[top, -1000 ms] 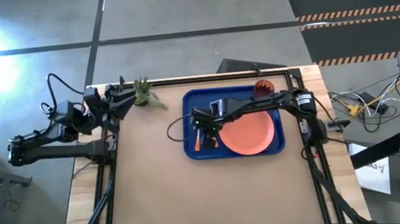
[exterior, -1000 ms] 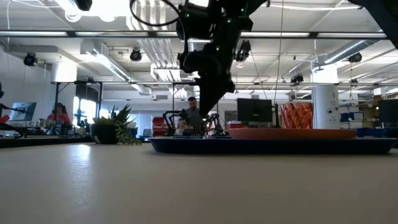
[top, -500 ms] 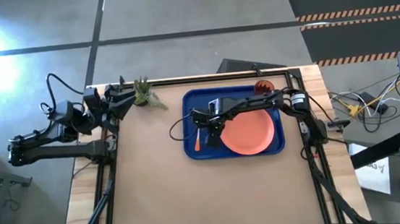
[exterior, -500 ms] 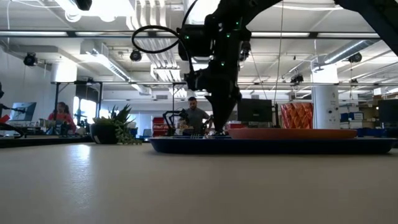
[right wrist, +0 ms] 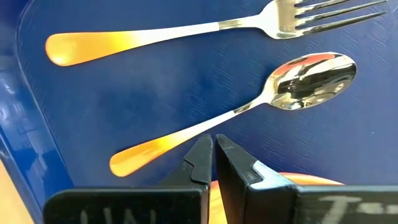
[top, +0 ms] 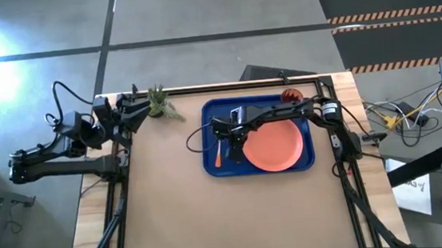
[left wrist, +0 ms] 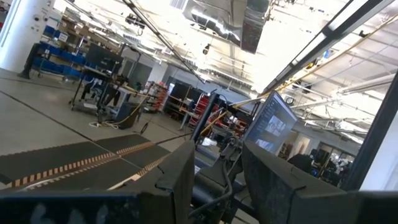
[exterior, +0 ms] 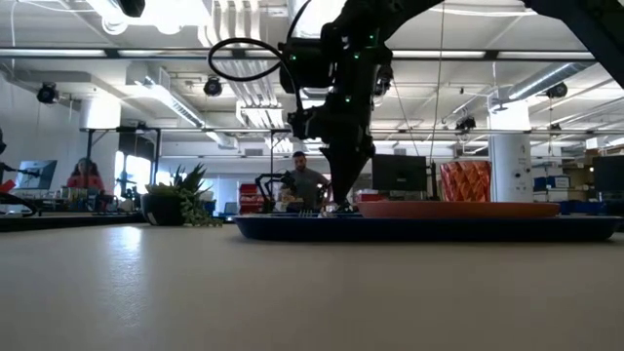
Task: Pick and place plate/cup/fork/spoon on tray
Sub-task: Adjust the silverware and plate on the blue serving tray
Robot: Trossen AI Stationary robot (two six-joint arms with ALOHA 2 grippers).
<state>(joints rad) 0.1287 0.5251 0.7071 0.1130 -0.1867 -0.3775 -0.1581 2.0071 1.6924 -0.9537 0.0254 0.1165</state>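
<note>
The blue tray [top: 208, 164] lies on the table's far right part. The salmon-pink plate [top: 275, 147] rests flat in its right half. The fork [right wrist: 186, 34] and the spoon [right wrist: 261, 99] lie side by side on the tray floor at its left. The dark red cup [top: 291, 96] stands at the tray's far right corner. My right gripper [right wrist: 214, 144] is shut, its tips low over the middle of the spoon's handle; it also shows in the high view [top: 235, 143]. My left gripper [left wrist: 214, 180] is open and empty at the table's far left corner. My right gripper's shut fingertips [right wrist: 202, 149] stand right at the middle of the spoon's orange handle [right wrist: 186, 138], coming from above. The spoon lies flat on the tray. I cannot tell whether the tips touch it.
A small green potted plant [top: 157, 102] stands at the far edge, left of the tray. The near half of the table [top: 213, 221] is bare brown board. People and shelving show in the room beyond the table.
My right gripper has gone a little toward the table's right edge and down toward the tray floor, then held still. The fork, spoon and plate have stayed where they were.
</note>
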